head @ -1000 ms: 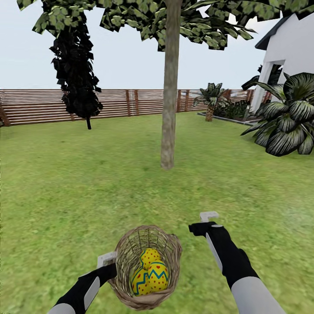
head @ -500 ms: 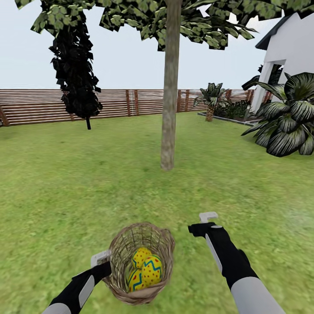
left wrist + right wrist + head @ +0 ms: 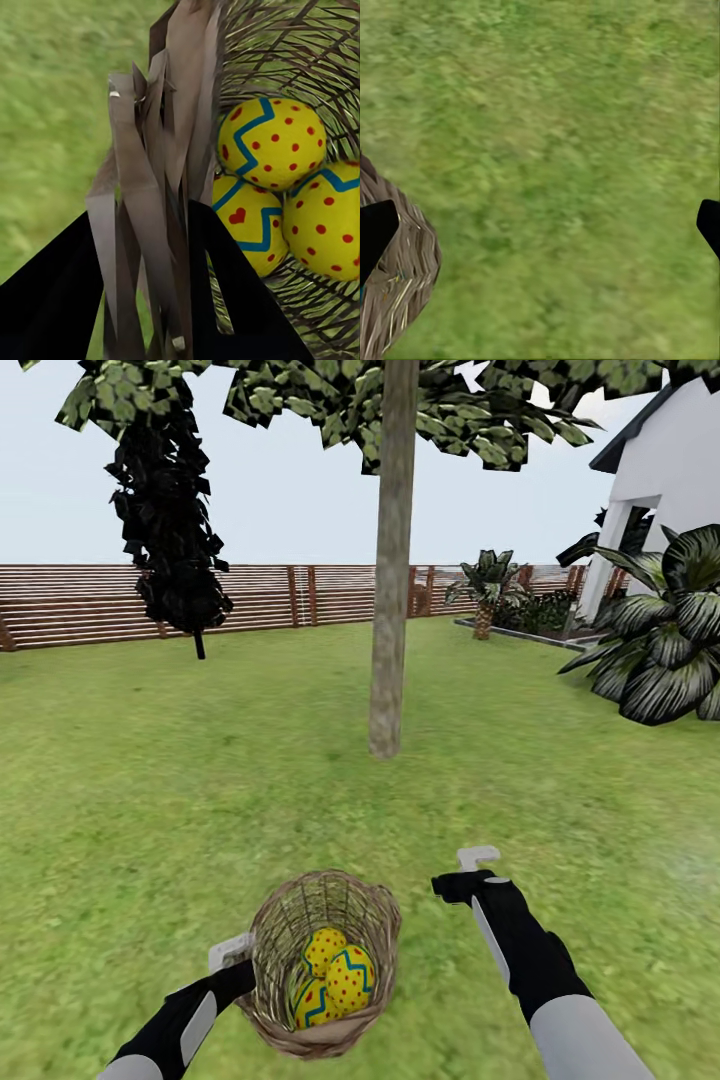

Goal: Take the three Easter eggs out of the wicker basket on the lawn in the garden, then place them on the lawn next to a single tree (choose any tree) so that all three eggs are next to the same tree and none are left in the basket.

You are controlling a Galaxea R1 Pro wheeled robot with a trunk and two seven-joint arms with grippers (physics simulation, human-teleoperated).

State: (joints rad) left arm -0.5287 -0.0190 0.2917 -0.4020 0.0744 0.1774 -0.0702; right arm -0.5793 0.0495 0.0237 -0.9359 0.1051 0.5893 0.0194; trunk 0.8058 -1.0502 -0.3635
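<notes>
- Three Easter eggs (image 3: 330,978) lie together inside the wicker basket (image 3: 322,960); yellow shells, red dots, blue-green zigzag bands. In the left wrist view they sit bunched and touching against the woven wall (image 3: 281,187).
- Basket is tilted, mouth facing up and toward the camera, in the low centre of the head view, over the lawn (image 3: 150,790).
- Left claw (image 3: 232,954) sits at the basket's left rim; in the left wrist view the dark fingers (image 3: 52,300) are pinched on the braided rim strips (image 3: 161,187).
- Right claw (image 3: 470,870) is just right of the basket and apart from it, holding nothing; in the right wrist view its fingertips (image 3: 375,232) stand spread wide, with grass between them and the basket's edge (image 3: 405,285) beside one tip.
- Pale-trunked tree (image 3: 388,610) stands straight ahead, well beyond the basket.
- Further out: dark thin-trunked tree (image 3: 175,530) at left, slat fence (image 3: 250,598) behind, broad-leaved shrub (image 3: 665,640) and white house wall (image 3: 670,470) at right.
</notes>
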